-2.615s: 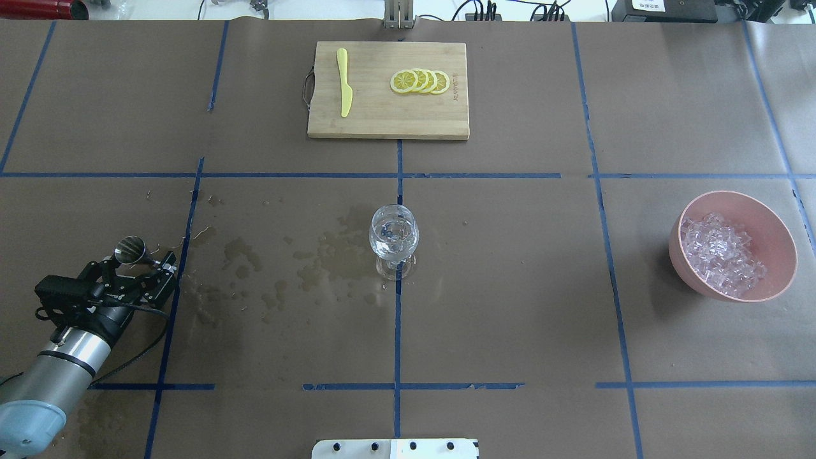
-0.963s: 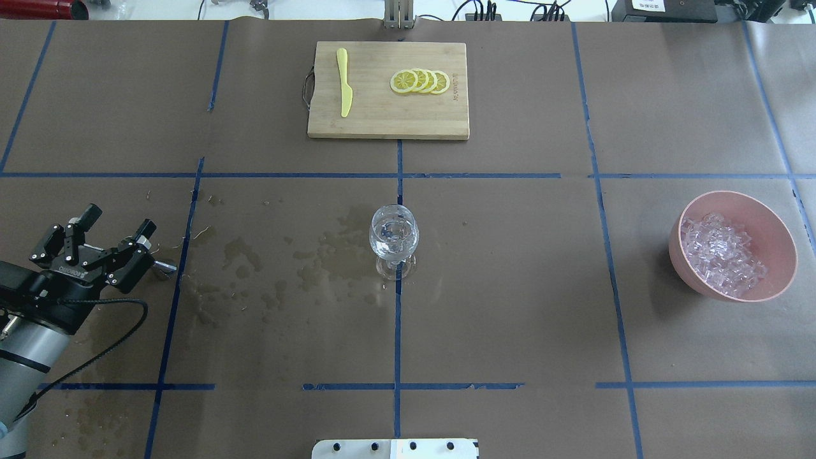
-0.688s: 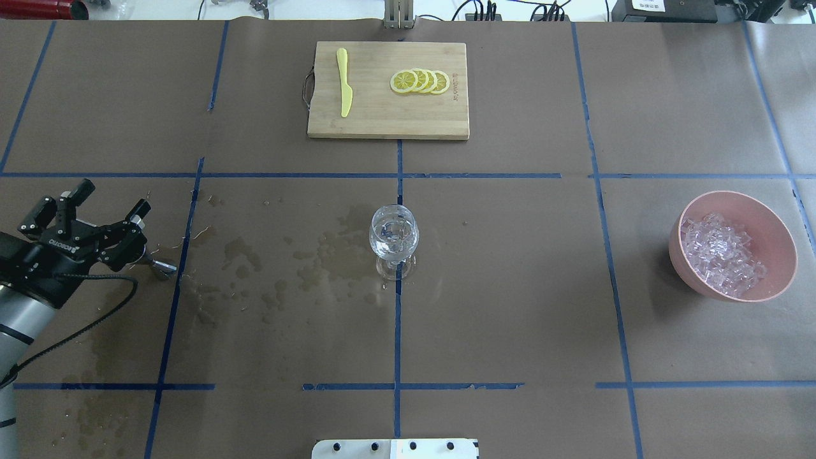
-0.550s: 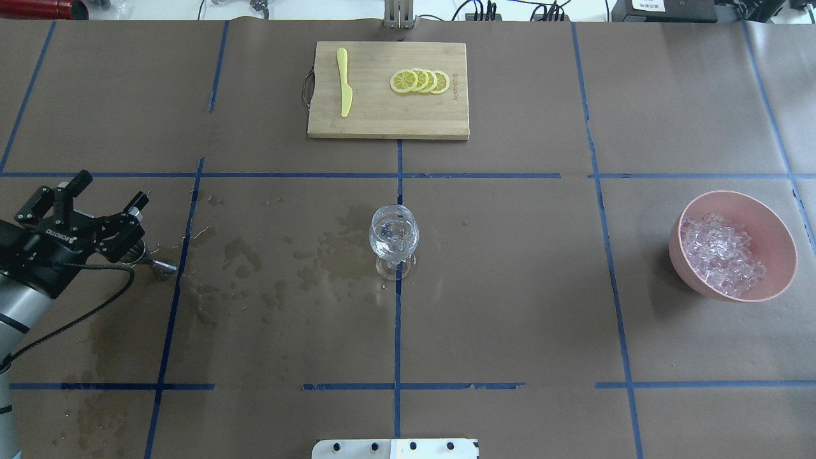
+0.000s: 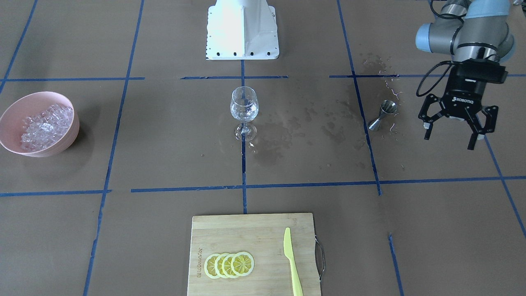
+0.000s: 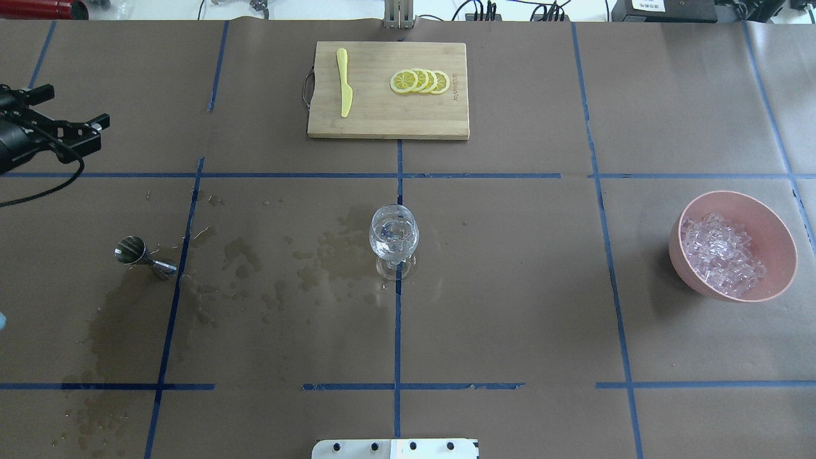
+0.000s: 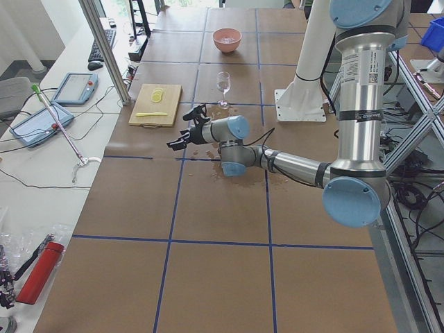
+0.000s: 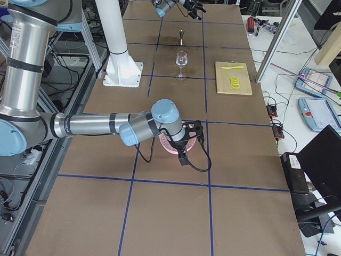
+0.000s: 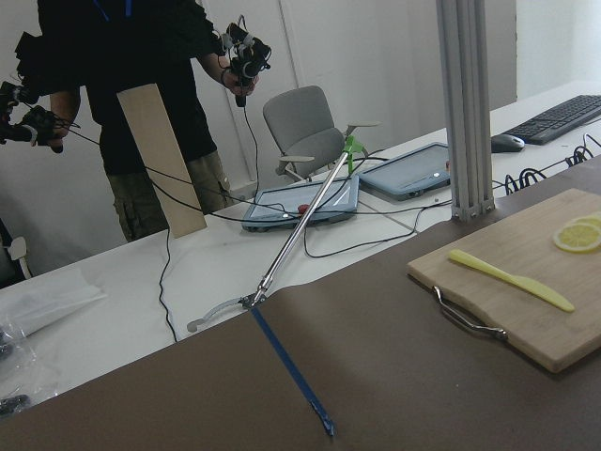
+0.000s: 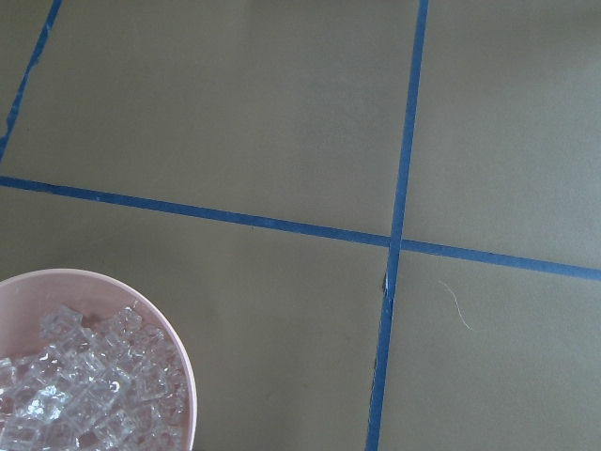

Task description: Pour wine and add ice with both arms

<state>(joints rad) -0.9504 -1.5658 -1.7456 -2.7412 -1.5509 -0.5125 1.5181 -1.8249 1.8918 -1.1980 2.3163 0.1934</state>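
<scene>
Brown-papered bench carries the left gripper, jaws spread and empty, near one steel double-cone jigger, then one stemmed glass holding a little clear wine, and the right gripper, open and empty, by one pink bowl of heaped glassy ice.

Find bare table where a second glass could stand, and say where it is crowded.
Bare, dry paper lies between the wine glass and the pink bowl, and between the cutting board and the bowl. Between the jigger and the glass it is wet with spills.
</scene>
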